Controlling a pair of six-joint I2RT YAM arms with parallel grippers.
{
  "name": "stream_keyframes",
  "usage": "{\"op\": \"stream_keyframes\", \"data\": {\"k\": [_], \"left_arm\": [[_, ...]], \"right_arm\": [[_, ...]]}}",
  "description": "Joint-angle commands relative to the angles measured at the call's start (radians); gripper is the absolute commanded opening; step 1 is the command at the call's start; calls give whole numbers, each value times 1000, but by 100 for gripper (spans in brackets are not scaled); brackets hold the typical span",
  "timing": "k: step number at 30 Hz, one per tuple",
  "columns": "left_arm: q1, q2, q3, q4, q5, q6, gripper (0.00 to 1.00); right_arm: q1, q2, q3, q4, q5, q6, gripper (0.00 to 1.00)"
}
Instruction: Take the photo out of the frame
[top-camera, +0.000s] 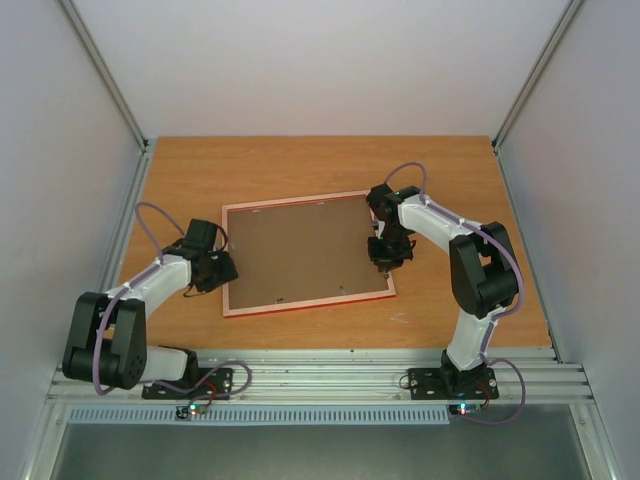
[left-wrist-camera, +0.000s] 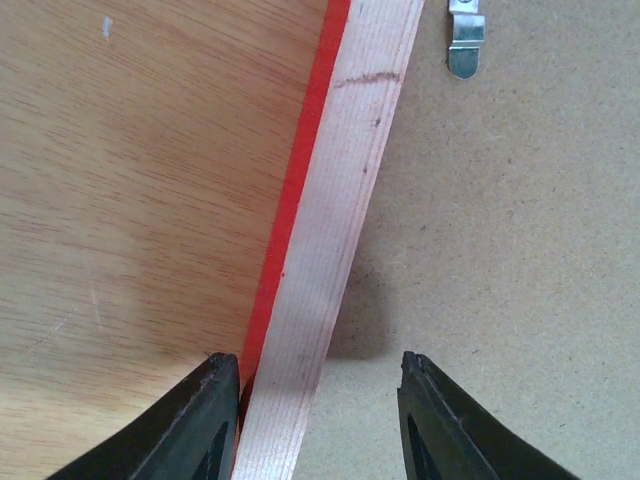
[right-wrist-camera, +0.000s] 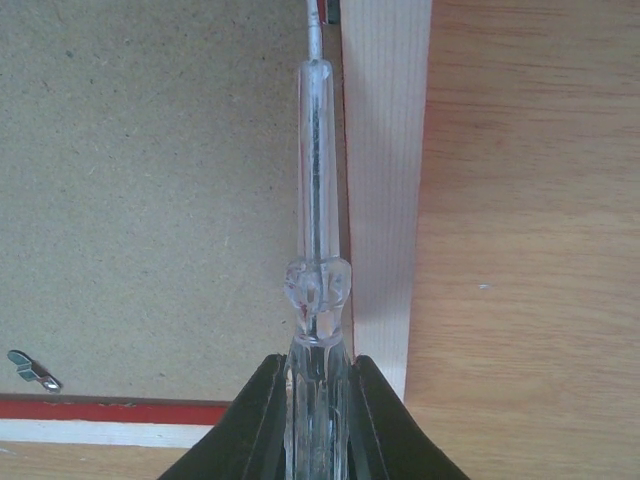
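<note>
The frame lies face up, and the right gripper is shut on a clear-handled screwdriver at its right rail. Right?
Not face up: the frame lies face down, as the top external view shows its brown backing board upward. The right gripper is shut on the clear-handled screwdriver at the right rail.

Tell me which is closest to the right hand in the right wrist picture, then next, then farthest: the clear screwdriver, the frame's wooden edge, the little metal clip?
1. clear screwdriver: gripped in the right hand, in the middle.
2. frame's wooden edge: right beside the hand, on the right.
3. little metal clip: far left, on the backing board.
</note>
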Motion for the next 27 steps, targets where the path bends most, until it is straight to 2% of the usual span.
{"op": "stream_keyframes", "data": {"k": [1, 5, 12, 21, 27], "left_arm": [[4, -19, -16, 42, 15, 6, 45], [4, -21, -22, 49, 18, 2, 45], [2, -6, -30, 64, 34, 0, 45], [-9, -3, -36, 84, 55, -13, 45], [-14, -11, -39, 88, 48, -22, 45]], "right_arm": [[-5, 3, 18, -78, 33, 17, 1], [-5, 7, 25, -108, 61, 18, 1], [-5, 52, 31, -111, 5, -4, 1], [-5, 47, 41, -105, -165, -57, 1], [-5, 16, 19, -108, -202, -63, 1]]}}
